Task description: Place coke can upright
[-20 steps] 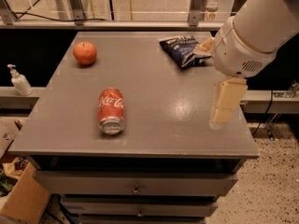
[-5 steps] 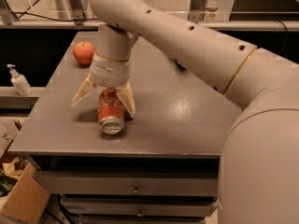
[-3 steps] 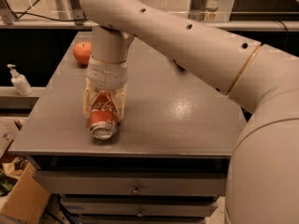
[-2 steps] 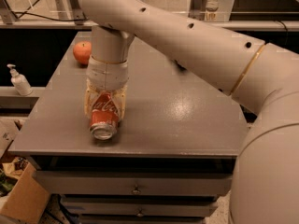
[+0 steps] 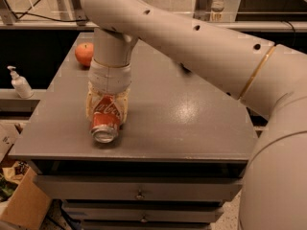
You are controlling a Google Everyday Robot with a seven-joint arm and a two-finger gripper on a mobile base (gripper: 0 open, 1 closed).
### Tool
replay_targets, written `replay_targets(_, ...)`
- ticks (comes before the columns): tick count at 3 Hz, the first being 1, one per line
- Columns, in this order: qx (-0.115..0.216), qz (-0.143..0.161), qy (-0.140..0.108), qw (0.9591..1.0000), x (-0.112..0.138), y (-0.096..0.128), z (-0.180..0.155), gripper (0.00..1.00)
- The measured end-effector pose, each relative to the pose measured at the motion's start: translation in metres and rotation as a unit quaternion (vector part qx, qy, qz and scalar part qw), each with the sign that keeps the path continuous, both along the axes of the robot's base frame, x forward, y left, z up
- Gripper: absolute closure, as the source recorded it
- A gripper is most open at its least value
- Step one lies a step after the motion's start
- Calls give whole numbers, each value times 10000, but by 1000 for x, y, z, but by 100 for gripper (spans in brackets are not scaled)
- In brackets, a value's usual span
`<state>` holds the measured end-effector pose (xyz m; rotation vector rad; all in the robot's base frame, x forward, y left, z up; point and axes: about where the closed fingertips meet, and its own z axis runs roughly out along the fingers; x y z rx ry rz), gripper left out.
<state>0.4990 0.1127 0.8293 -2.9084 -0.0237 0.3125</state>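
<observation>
My arm (image 5: 192,37) was the biggest thing in view, sweeping in from the right edge and bending down over the grey table (image 5: 192,119). Under the tabletop, below my gripper, sat two shut drawers (image 5: 139,189), so I could not tell what was in them. Further down, at the lower left corner, stood a cardboard box (image 5: 21,207) whose inside was partly in sight. My gripper (image 5: 107,119) hung over the table's near left part, close to the front edge, its pale fingers (image 5: 90,107) pinching the coke can (image 5: 106,123) from both sides. The can lay tilted between them, silver end toward the camera and low by the tabletop; I could not tell whether it touched the surface. Beyond my gripper, near the far left corner, rested a red-orange apple (image 5: 84,54), well apart from the can. Off the table, left of my gripper, a small white pump bottle (image 5: 20,83) stood upright on a ledge.
</observation>
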Motion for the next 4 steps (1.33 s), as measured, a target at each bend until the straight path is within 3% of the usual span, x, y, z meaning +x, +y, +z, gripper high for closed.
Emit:
replay_targets(1, -40, 254, -454, 9986, 3, -3, 16, 100)
replay_targets(2, -87, 673, -1115, 9914, 13, -13, 46, 100)
replay_targets(3, 42, 1067, -1570, 9818, 21, -27, 69, 100)
replay_targets(4, 377, 1580, -1895, 9684, 20, -43, 79, 100)
